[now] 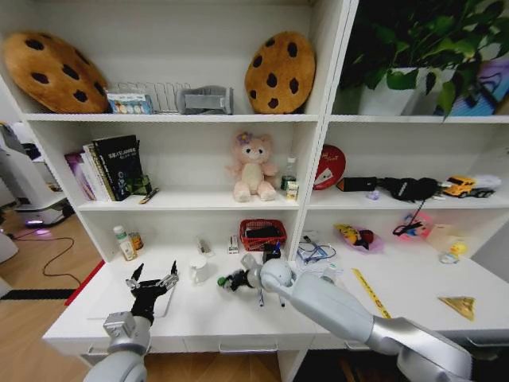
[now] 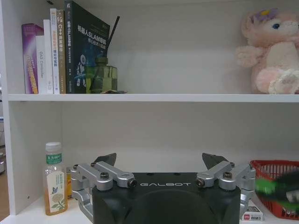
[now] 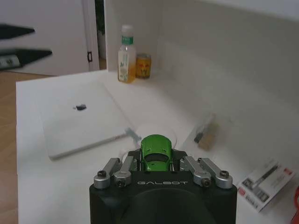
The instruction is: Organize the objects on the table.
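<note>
**Over the middle of the counter, a toy car in transit**

Above the white counter (image 1: pixel 199 314), the right gripper (image 3: pixel 157 161) is clenched on the green toy car (image 3: pixel 156 151) — the wrist view shows the little car pinched between the jaws, nose pointing away from the camera. In the head view the same gripper sits near the counter's middle, just in front of the red basket (image 1: pixel 262 233), with the car a green blur at its tip. The left gripper (image 1: pixel 151 280) hangs over the silver laptop (image 1: pixel 119 298) at the counter's left end, jaws spread wide and holding nothing.

The laptop lies flat and closed. Behind it, against the shelving wall, stands a white-capped bottle (image 2: pixel 53 179) with a small yellow can (image 3: pixel 143 65) beside it. A small white cup (image 1: pixel 198 270) stands between the two grippers, and a dark pen (image 1: pixel 260 296) lies on the counter under the right arm.

The risk, as I judge it, lies in the grip itself: the car is small, smooth and rounded, held at its sides, so a quick swing could twist it loose — it would then roll on its wheels, possibly off the front edge. The right arm also reaches low across the counter, so a sweep toward the left could knock the cup or meet the idle left gripper.
</note>
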Controlling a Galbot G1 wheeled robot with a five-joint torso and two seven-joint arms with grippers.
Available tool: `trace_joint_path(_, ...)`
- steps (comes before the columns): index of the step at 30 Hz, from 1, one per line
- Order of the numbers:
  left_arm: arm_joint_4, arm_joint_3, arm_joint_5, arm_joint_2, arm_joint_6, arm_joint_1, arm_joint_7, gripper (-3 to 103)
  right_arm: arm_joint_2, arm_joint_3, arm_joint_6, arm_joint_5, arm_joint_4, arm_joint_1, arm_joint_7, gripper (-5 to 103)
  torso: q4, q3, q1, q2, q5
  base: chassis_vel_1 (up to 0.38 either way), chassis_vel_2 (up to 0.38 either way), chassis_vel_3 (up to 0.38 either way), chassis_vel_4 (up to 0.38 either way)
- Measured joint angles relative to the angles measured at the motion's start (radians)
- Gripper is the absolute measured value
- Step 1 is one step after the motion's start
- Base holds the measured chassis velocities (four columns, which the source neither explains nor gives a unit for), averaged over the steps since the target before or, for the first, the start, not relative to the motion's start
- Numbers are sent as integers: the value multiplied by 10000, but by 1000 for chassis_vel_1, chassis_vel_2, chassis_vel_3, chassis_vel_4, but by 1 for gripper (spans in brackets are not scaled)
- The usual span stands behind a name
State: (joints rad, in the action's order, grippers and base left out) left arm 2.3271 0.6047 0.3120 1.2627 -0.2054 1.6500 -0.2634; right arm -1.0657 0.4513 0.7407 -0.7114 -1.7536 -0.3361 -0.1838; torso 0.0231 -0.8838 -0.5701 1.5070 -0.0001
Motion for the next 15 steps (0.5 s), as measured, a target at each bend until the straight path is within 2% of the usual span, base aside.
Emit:
trace_joint_path(5, 0, 0, 0, 0, 0, 0, 0, 100, -162, -552, -12, 76, -502, 721, -78, 34, 4, 1, 0, 2, 0, 0, 0, 0, 0)
trace_joint_path(7, 0, 0, 0, 0, 0, 0, 0, 100, -949, -918, -317, 78, 138, 1255, 19, 34, 2, 1, 0, 2, 1, 0, 0, 0, 0)
trace_joint_path(8, 0, 0, 0, 0, 0, 0, 0, 100, -949, -918, -317, 78, 138, 1255, 19, 34, 2, 1, 0, 2, 1, 0, 0, 0, 0)
trace_joint_path(9, 1, 0, 0, 0, 0, 0, -3, 100, -1339, -1039, -585, 217, 649, 1494, 6, 34, 0, 1, 0, 2, 0, 0, 0, 0, 0)
trace_joint_path(11, 0, 0, 1, 0, -1, 0, 1, 100, -2234, -1344, -1023, 1015, 1962, 1943, -368, 34, -2, 1, -1, 2, -1, 0, 0, 0, 0)
trace_joint_path(12, 0, 0, 1, 0, -1, 0, 1, 100, -2234, -1344, -1023, 1015, 1962, 1943, -368, 34, -2, 1, -1, 2, -1, 0, 0, 0, 0)
trace_joint_path(14, 0, 0, 0, 0, -1, 0, -3, 100, -2836, -1612, -1276, 1515, 2948, 2268, -627, 34, 1, 1, -1, 2, -1, 0, 0, 0, 0)
trace_joint_path(15, 0, 0, 0, 0, -1, 0, -3, 100, -2836, -1612, -1276, 1515, 2948, 2268, -627, 34, 1, 1, -1, 2, -1, 0, 0, 0, 0)
